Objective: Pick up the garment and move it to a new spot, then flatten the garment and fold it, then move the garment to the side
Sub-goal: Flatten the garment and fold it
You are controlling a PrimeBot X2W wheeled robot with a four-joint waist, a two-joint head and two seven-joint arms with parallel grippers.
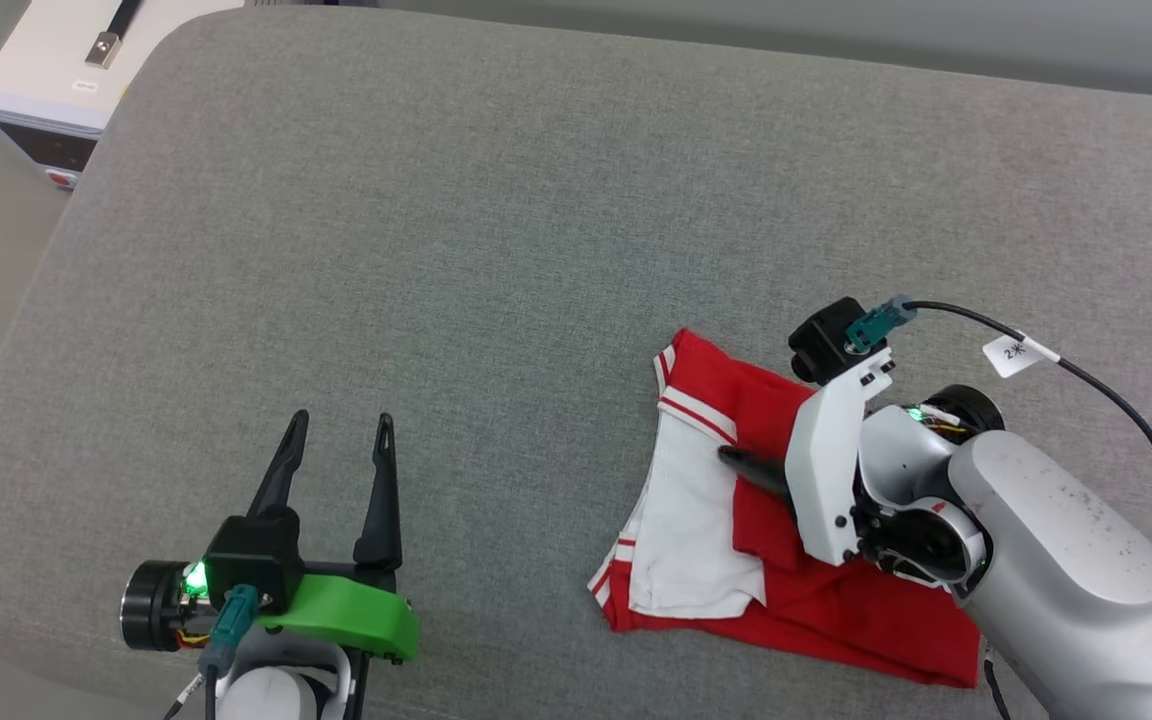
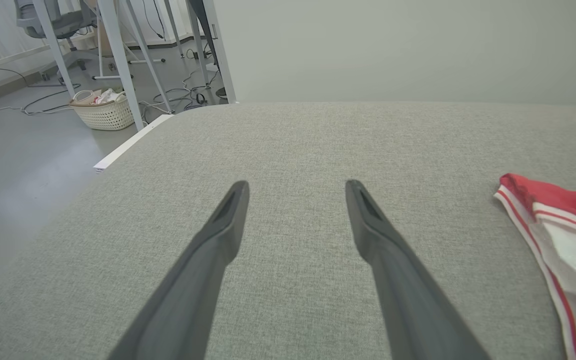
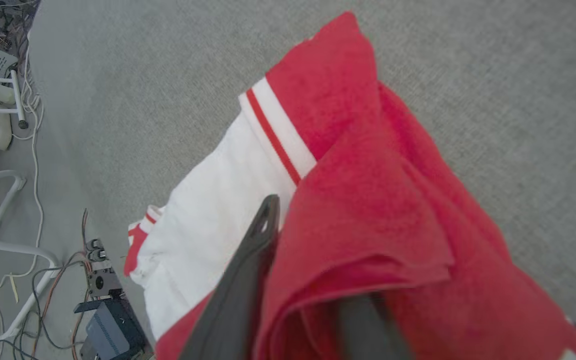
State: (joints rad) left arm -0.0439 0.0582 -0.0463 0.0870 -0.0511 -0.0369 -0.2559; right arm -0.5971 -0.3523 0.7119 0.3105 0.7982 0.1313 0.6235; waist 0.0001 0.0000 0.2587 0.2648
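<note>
The garment (image 1: 696,500), a red T-shirt with a white sleeve and striped trim, lies folded into a compact bundle on the grey cushion at the lower right. My right gripper (image 1: 728,458) lies low over it, one dark finger (image 1: 751,466) showing on the cloth. In the right wrist view the garment (image 3: 368,190) has a red fold draped between my right gripper's (image 3: 313,240) parted fingers, covering one of them. My left gripper (image 1: 342,420) stands open and empty over bare cushion at the lower left. In the left wrist view the left gripper (image 2: 296,185) points across the cushion, with the garment (image 2: 563,235) at the right edge.
The grey cushion (image 1: 436,250) is wide, with rounded edges at the left and front. A white box (image 1: 66,80) stands beyond its far left corner. On the floor are a wicker basket (image 2: 103,110), table legs, cables and a small device (image 3: 110,325).
</note>
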